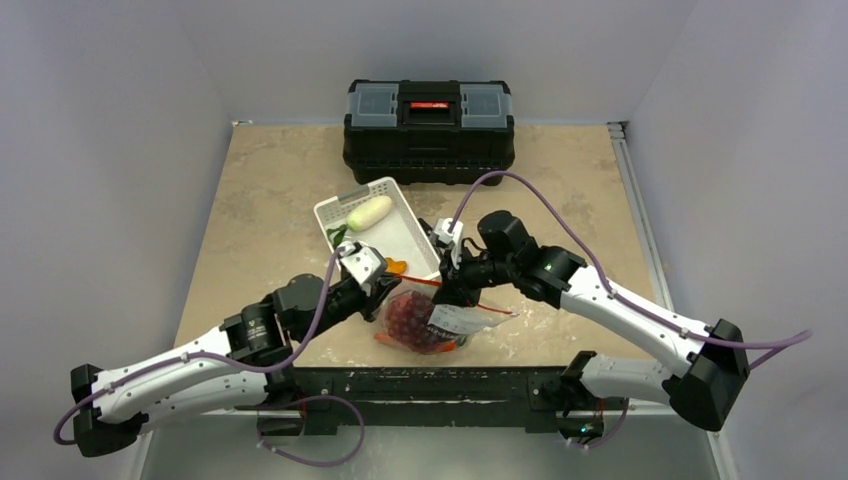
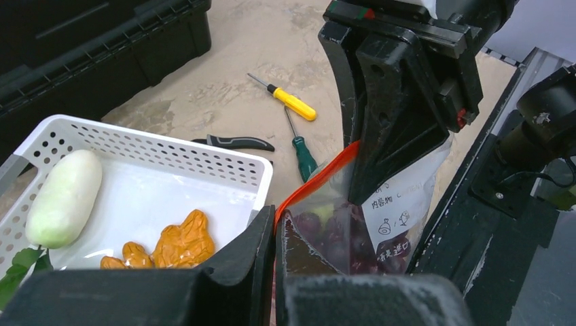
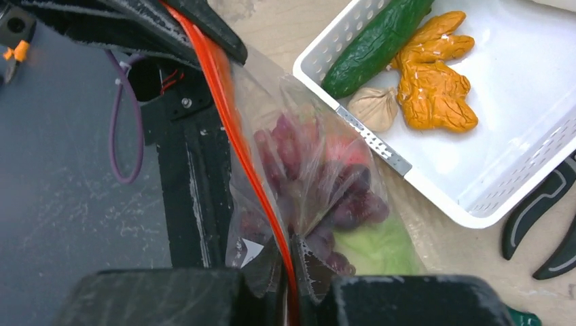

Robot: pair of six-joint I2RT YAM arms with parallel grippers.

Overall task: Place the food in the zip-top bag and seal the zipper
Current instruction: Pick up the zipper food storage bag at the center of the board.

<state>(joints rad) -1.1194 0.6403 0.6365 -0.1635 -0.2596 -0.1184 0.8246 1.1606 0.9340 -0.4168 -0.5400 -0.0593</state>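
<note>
Everything turns on the thin orange-red plastic zipper [image 3: 234, 129]. It runs as one taut line between my two grippers, along the mouth of the clear crinkly zip-top bag [image 1: 440, 322]. The bag sits on the side of the white slotted plastic basket [image 2: 170, 146] that faces the arm bases, and it leans against that basket's wall.

The left gripper [image 2: 274, 227] is pinched together on the zipper end just off the basket's corner. The right gripper [image 3: 291, 261] is pinched together partway along the zipper, further out from the basket. Each arm holds its own spot, so neither is nearer the strip than the other. The zipper's long axis lies roughly along the basket's near wall, and the bag hangs below it.

Inside the bag I can make out dark red grapes [image 3: 353, 204] and a pale green cabbage [image 3: 380, 248]. In the basket, not yet bagged, lie a white oblong [image 2: 64, 197], a lumpy orange chunk [image 2: 180, 241] and a green cucumber [image 3: 373, 41].

From the wrist views the two lips of the strip look drawn flat against each other, but I can't tell whether they are pressed shut. My judgement is that with both grippers occupied nothing more goes in. One gripper would have to let go to fetch from the basket, and the mouth may then flop closed.
</note>
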